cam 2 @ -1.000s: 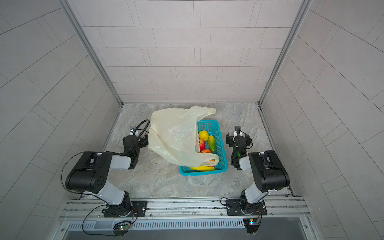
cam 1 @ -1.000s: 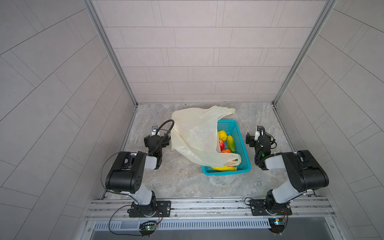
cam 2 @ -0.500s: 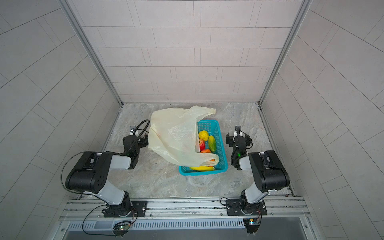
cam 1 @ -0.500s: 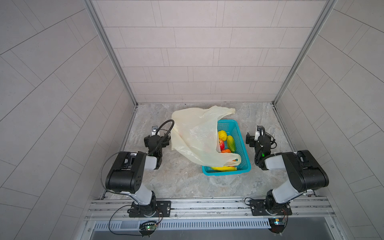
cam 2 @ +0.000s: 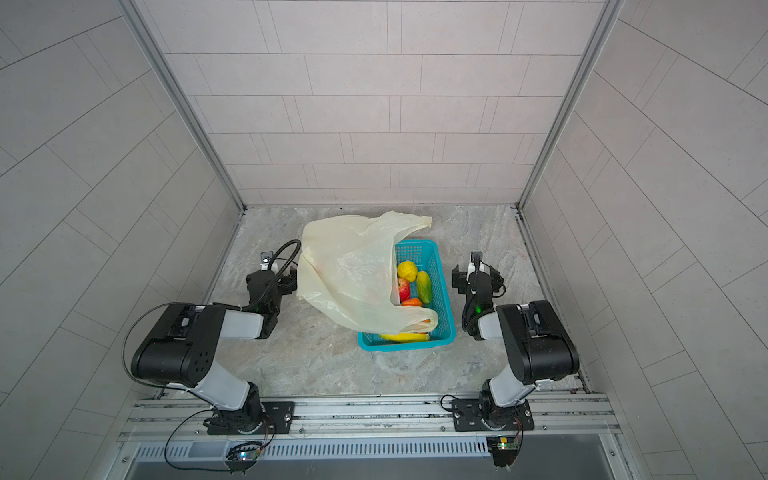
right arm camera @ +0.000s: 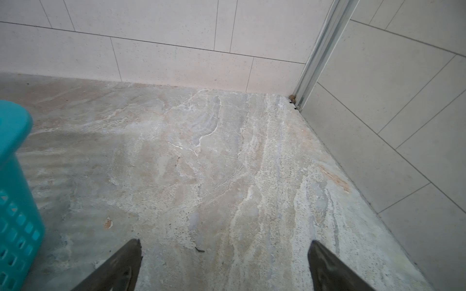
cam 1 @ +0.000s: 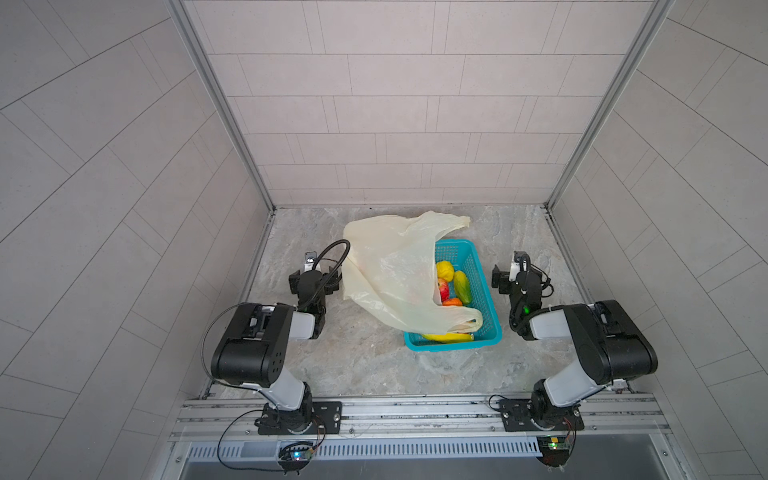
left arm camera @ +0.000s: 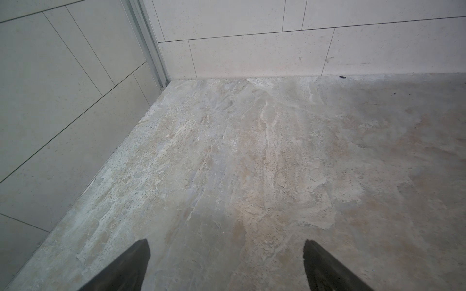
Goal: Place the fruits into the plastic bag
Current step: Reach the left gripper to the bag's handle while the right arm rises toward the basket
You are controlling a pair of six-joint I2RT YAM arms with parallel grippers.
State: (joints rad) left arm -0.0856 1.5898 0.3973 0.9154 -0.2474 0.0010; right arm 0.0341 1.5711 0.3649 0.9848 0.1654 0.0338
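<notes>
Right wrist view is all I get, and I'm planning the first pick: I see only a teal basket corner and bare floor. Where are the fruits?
Observer: They lie inside the teal basket: lemon, green fruit, red fruit, tangerine, and banana at its near end.
Operator: And the bag?
Observer: The plastic bag lies draped over the basket's side toward the left arm, partly covering the fruit.
Operator: Is the left arm busy?
Observer: No. The left gripper is open and empty over bare floor.
</notes>
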